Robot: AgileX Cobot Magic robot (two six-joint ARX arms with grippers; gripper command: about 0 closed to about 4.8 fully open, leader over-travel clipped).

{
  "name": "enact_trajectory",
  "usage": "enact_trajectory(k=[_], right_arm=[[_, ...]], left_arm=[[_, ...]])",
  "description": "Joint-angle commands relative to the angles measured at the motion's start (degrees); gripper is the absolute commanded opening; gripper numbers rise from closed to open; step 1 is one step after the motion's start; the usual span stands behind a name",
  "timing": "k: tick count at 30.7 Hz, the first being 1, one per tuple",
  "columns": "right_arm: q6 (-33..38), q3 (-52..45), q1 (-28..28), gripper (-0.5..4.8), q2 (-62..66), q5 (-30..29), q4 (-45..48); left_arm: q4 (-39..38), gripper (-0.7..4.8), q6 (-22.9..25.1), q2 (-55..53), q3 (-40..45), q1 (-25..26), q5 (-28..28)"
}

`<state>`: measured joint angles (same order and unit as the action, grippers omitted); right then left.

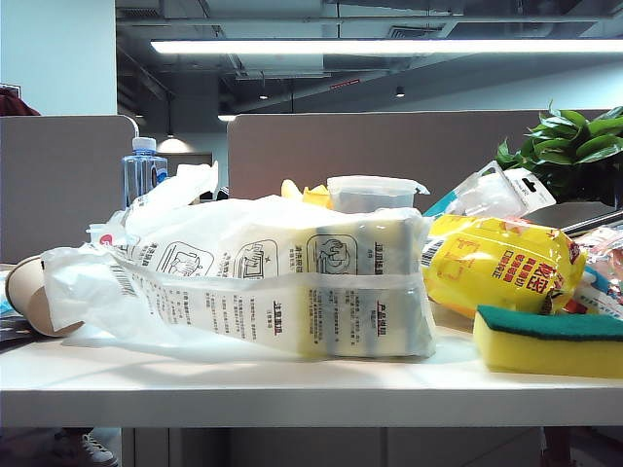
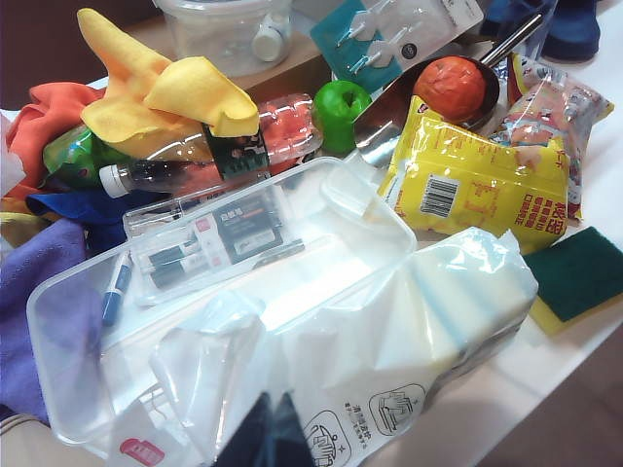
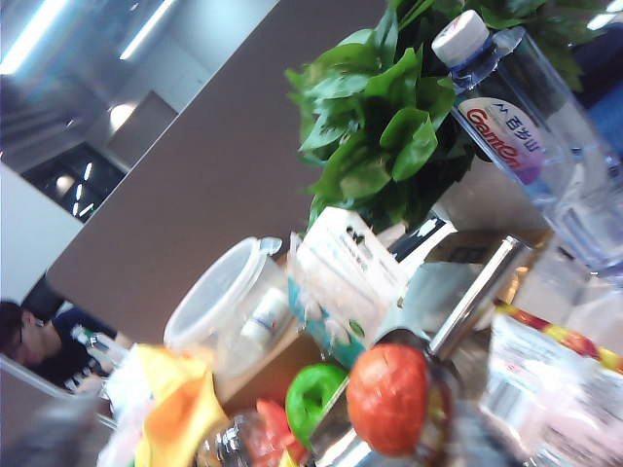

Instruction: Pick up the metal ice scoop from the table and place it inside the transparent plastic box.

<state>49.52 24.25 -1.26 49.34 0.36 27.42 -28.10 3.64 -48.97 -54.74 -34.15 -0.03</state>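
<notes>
counter: white, crowded | clear plastic box: holds marker pack and blue pen, white bag over one end | metal ice scoop: beside box by green apple, orange ball in bowl, handle pointing away from box | left gripper: above bag, jaws together | right gripper: jaws wide open

Setting was an open-plan office. Grey fabric cubicle partitions stood behind the white table. Overhead ran a long fluorescent strip light under an exposed dark ceiling with ducting. A seated person was visible at another desk beyond the partition. A leafy potted plant sat at the table's far edge.
</notes>
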Motion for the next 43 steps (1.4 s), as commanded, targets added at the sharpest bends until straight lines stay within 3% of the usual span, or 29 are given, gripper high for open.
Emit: enact_trajectory(k=[1,6,13,21,43], right_arm=[[7.7,5.9,-1.1,4.79,8.6,-2.4,1.1],[15.1,13.3,-2.0,4.79,19.9,-2.9,1.0],[16.5,19.3,-3.0,4.79,30.6,-0.2,1.2],[19.3,26.5,-5.1,4.79,41.1,-5.4,1.6],[19.5,30.4,-7.7,4.79,50.8,-4.7,4.0]], left_arm=[[0.8,-0.05,0.2,0.1,-0.2,0.0,0.1],[0.7,-0.05,0.2,0.2,-0.2,0.0,0.1],[0.8,-0.05,0.2,0.2,-0.2,0.0,0.1],[0.8,-0.05,0.2,0.1,-0.2,0.0,0.1],[0.7,-0.05,0.2,0.1,-0.2,0.0,0.1]])
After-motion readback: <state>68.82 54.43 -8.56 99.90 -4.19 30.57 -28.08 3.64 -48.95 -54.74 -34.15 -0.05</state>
